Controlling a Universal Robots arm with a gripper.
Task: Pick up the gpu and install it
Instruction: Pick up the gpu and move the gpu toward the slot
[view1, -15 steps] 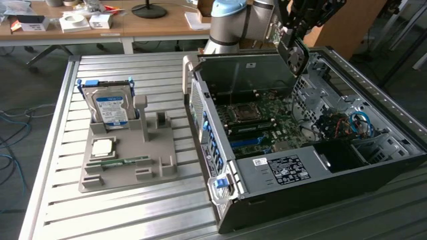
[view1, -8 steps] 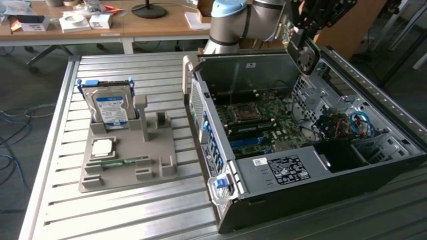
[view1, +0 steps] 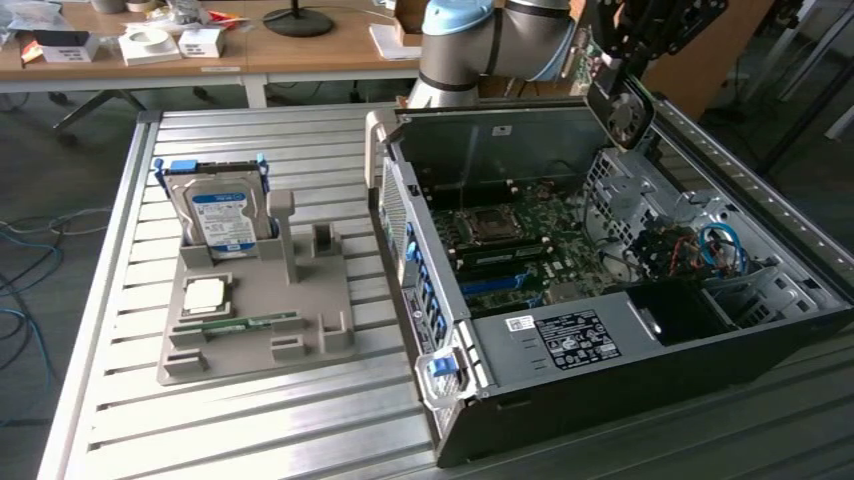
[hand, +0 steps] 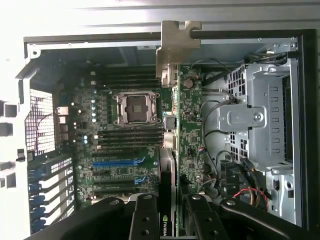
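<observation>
GPU (hand: 167, 175) gripped edge-on in my pincer (hand: 168, 212), jaws part-closed on card; I hold it over motherboard (hand: 125, 145) inside open PC case (view1: 601, 390), likely to line edge up with slots.

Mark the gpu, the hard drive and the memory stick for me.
gpu (hand: 166, 207): wrist view, its dark edge.
hard drive (view1: 220, 218): exterior view, its blue-white label.
memory stick (view1: 251, 322): exterior view, middle of its green strip.
</observation>
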